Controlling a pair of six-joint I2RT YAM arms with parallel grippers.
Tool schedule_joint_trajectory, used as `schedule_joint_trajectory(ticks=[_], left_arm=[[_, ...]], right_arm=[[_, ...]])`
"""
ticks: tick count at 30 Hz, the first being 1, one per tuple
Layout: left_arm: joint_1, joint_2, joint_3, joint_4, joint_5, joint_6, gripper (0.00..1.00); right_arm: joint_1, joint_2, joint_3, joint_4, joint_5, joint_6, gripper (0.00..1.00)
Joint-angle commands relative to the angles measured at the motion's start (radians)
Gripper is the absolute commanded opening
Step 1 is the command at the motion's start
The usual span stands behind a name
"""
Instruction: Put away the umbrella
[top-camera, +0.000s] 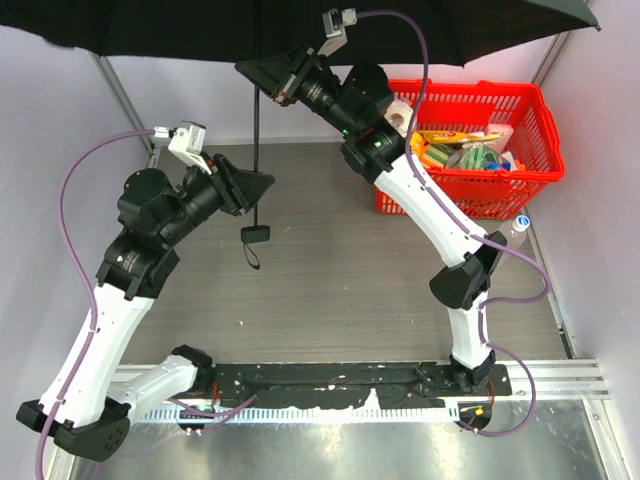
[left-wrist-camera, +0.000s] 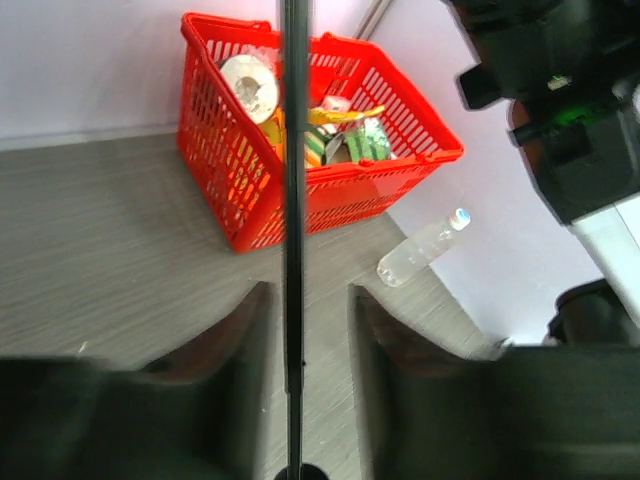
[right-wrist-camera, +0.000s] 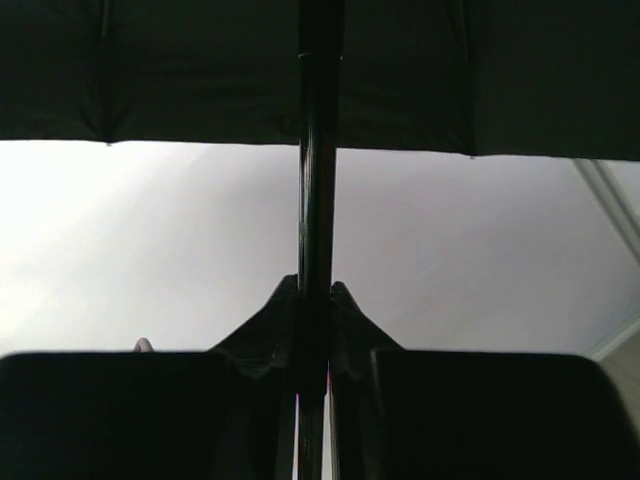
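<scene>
Pale lilac walls all round, grey wood-grain counter (top-camera: 330, 270) below, and above it all the umbrella (top-camera: 300, 25), fully open and held up in the air, its black canopy (top-camera: 450, 30) spread across the far side. Starting on the left: my left claw (left-wrist-camera: 308, 300) sits low on the thin metal shaft (top-camera: 257, 130), its fingers (left-wrist-camera: 255, 335) standing apart with the shaft running between them and a sliver of daylight on either side. That's a loose cage, not a grip. Just below it dangles the small black handle (top-camera: 255, 234) with its wrist loop (top-camera: 250, 256), and both look clear of the counter. Moving up and right, my right claw (right-wrist-camera: 315, 305) is pinched tight on the same shaft just beneath the canopy, and as far as I can see it alone carries the thing. How will it handle? Light, I'd judge, but top-heavy and wide. The fabric is soft and gives nothing firm to hold, the thin shaft looks easy to bend, and its smooth metal may slip or spin in a pinch. The best holds look to be the shaft close under the canopy and the chunkier handle. Far right, a red basket (top-camera: 545, 100) of groceries and a clear bottle (top-camera: 517, 228) lie near enough that a swinging canopy edge could brush them.
</scene>
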Motion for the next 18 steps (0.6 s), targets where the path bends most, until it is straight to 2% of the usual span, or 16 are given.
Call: schedule_joint_trajectory(ticks=[1, 2, 5, 6, 7, 8, 9, 11, 12, 14, 18], left_arm=[[0.003, -0.042, 0.030, 0.063, 0.043, -0.049, 0.62], [0.003, -0.039, 0.027, 0.086, 0.089, -0.079, 0.73], [0.004, 0.005, 0.044, 0.154, 0.244, -0.165, 0.80], [0.004, 0.031, 0.058, 0.163, 0.290, -0.191, 0.80], [0.004, 0.055, 0.076, 0.165, 0.322, -0.211, 0.74], [0.012, 0.087, 0.096, 0.153, 0.344, -0.245, 0.76], [0.023, 0.107, 0.093, 0.187, 0.381, -0.292, 0.72], [0.040, 0.128, 0.087, 0.269, 0.450, -0.365, 0.58], [0.044, 0.133, 0.085, 0.286, 0.456, -0.377, 0.56], [0.043, 0.136, 0.090, 0.297, 0.441, -0.373, 0.42], [0.044, 0.121, 0.108, 0.234, 0.349, -0.301, 0.00]], right_arm=[[0.007, 0.013, 0.012, 0.287, -0.134, 0.072, 0.01], [0.009, 0.010, -0.014, 0.329, -0.145, 0.104, 0.01], [0.011, 0.005, -0.081, 0.494, -0.189, 0.202, 0.01], [0.011, 0.008, -0.095, 0.528, -0.197, 0.259, 0.01], [0.011, 0.013, -0.107, 0.631, -0.221, 0.291, 0.01], [0.011, 0.024, -0.107, 0.724, -0.232, 0.367, 0.01], [0.012, 0.036, -0.104, 0.759, -0.246, 0.438, 0.01], [0.012, 0.033, -0.126, 0.800, -0.254, 0.498, 0.01], [0.015, 0.027, -0.139, 0.822, -0.260, 0.509, 0.01], [0.021, 0.005, -0.185, 0.845, -0.271, 0.531, 0.01], [0.023, -0.059, -0.304, 0.853, -0.265, 0.514, 0.01]])
